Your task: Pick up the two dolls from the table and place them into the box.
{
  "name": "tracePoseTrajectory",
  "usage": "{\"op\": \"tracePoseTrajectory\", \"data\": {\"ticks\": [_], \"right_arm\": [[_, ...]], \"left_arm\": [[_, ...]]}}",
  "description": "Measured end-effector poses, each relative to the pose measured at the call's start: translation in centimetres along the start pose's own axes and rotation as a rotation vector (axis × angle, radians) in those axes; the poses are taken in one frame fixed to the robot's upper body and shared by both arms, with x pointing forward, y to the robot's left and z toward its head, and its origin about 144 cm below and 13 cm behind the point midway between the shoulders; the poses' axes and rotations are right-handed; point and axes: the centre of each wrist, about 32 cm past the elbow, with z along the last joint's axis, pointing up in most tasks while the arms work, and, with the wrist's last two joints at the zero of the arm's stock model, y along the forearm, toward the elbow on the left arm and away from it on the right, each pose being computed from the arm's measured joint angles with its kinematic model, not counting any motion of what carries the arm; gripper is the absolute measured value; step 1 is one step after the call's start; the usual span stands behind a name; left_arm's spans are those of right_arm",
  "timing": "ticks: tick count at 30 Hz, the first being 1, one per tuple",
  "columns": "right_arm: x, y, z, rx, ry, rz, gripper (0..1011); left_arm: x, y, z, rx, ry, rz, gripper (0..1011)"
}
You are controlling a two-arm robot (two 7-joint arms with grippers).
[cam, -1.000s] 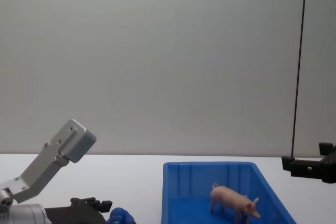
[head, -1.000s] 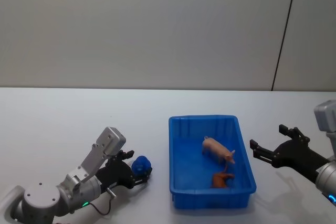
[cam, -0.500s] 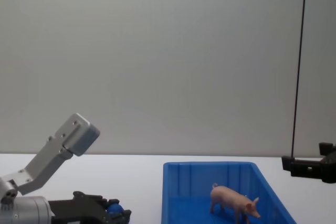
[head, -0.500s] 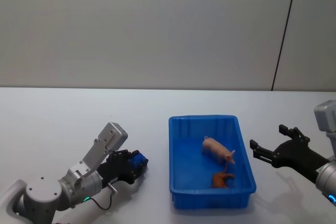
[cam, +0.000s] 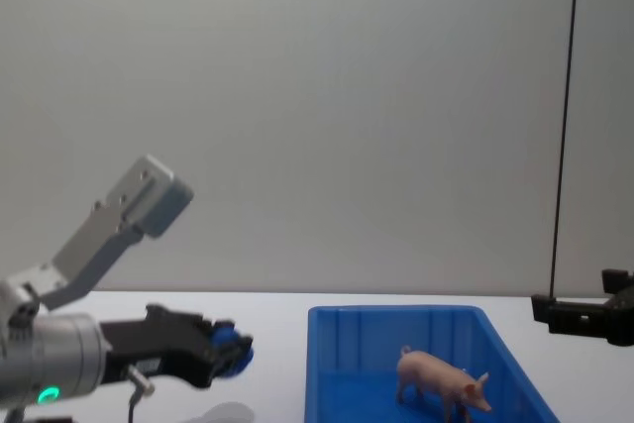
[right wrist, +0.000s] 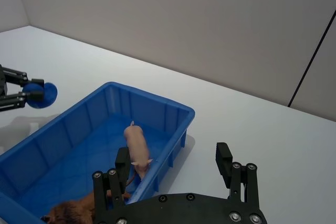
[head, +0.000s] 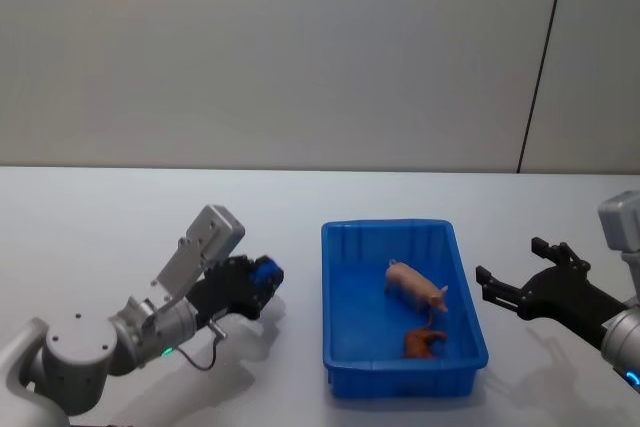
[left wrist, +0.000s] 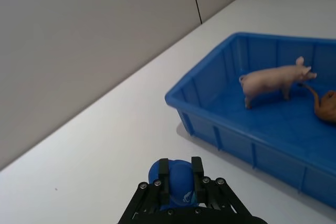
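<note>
The dark-blue rounded doll (head: 266, 273) hangs above the table (head: 120, 217), left of the box, with my left gripper (head: 262, 278) shut on it. From the left wrist the blue doll (left wrist: 175, 180) sits between the two black fingers. The pale-pink pig doll (head: 416, 285) stands inside the bright blue box (head: 388, 224), also visible as the pig (cam: 442, 378) from the chest. My right gripper (head: 508, 262) hovers open just right of the box, holding nothing.
A small brown animal figure (head: 424, 343) lies in the box near its front wall, beside the pig. A thin cable (head: 205, 359) dangles under the left wrist. White tabletop stretches on both sides of the box.
My left gripper has closed on the blue doll, lifted it off the table and carried it slightly toward the box. The right arm has not moved.
</note>
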Motion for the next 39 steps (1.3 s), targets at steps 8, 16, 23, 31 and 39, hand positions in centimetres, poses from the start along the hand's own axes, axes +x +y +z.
{"op": "tracePoseTrajectory", "data": {"ticks": [8, 16, 23, 31, 39], "right_arm": [[0.0, 0.0, 0.0, 0.000, 0.000, 0.000, 1001], [0.0, 0.0, 0.0, 0.000, 0.000, 0.000, 1001], [0.0, 0.0, 0.0, 0.000, 0.000, 0.000, 1001], [0.0, 0.0, 0.0, 0.000, 0.000, 0.000, 1001], [0.0, 0.0, 0.0, 0.000, 0.000, 0.000, 1001]], "left_arm": [[0.0, -0.2, 2.8, -0.072, -0.043, 0.006, 214], [-0.8, -1.3, 5.4, -0.149, -0.068, -0.023, 169], [-2.2, -2.8, 7.3, -0.211, -0.075, -0.066, 346], [-3.5, -4.0, 8.4, -0.261, -0.070, -0.100, 640], [-4.2, -3.8, 8.9, -0.298, -0.063, -0.085, 865]]}}
